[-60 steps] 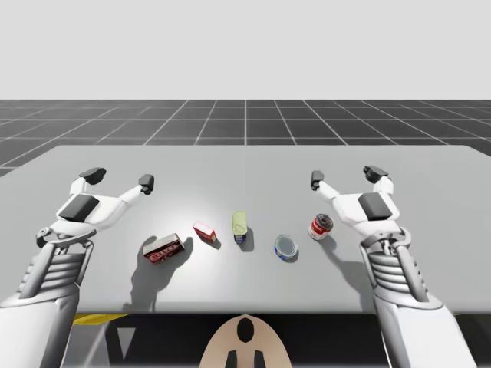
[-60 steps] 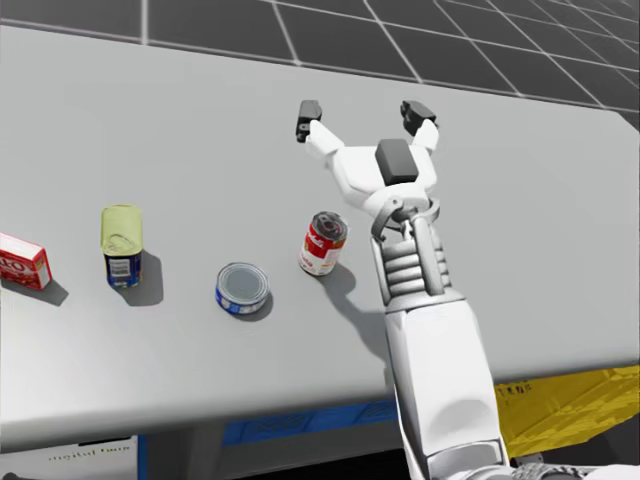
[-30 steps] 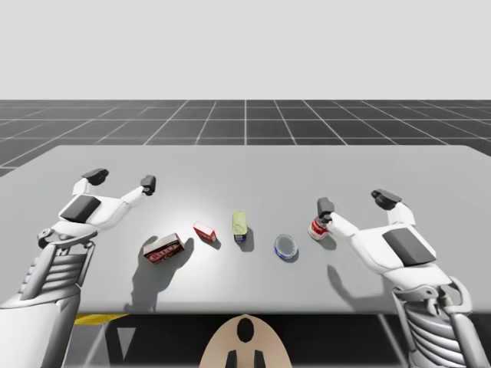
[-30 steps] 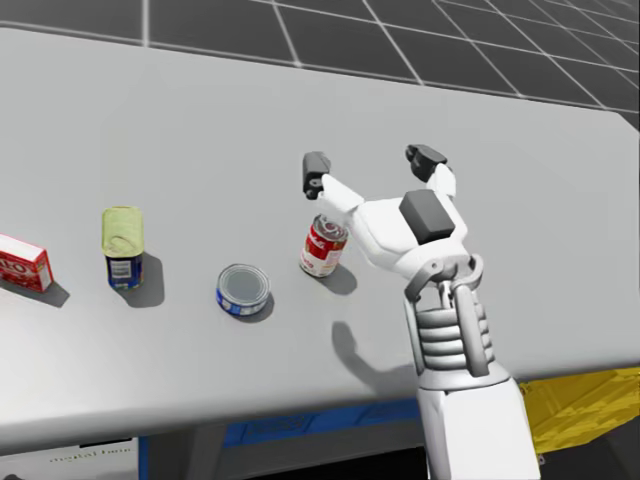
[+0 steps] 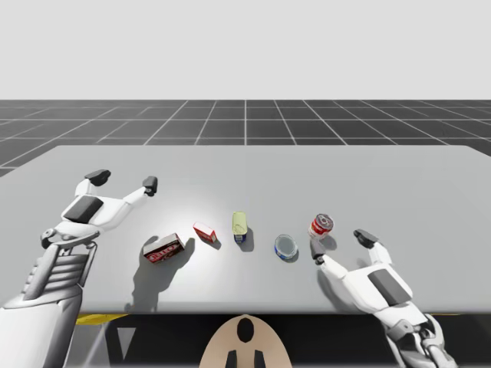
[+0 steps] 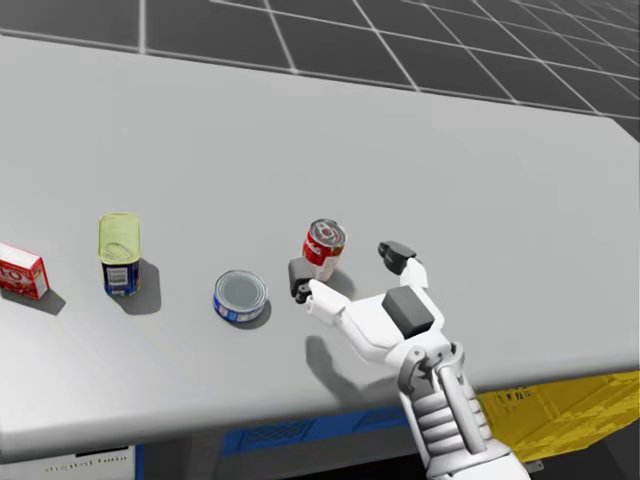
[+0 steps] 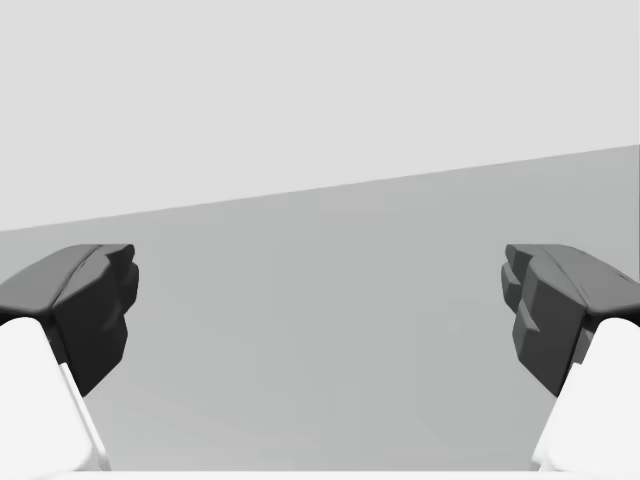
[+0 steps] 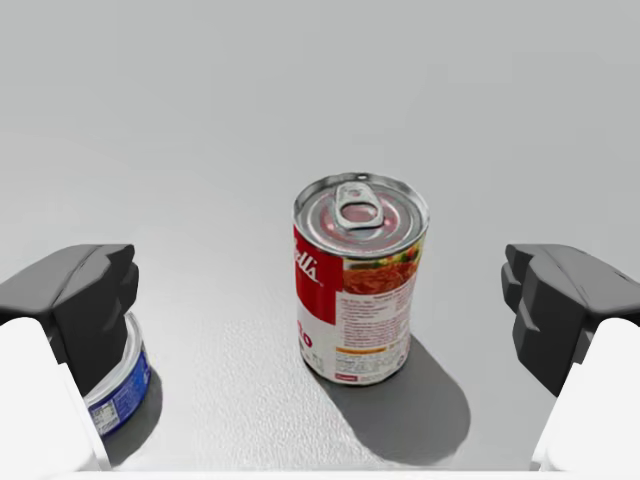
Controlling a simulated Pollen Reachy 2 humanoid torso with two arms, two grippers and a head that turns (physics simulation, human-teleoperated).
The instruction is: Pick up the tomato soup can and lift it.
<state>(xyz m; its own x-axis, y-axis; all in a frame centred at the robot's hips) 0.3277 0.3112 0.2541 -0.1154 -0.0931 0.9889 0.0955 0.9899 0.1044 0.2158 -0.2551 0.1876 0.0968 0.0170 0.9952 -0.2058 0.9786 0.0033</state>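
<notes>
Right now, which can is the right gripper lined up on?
The red can, centred ahead of the right gripper; the flat blue can sits off beside one finger.
</notes>
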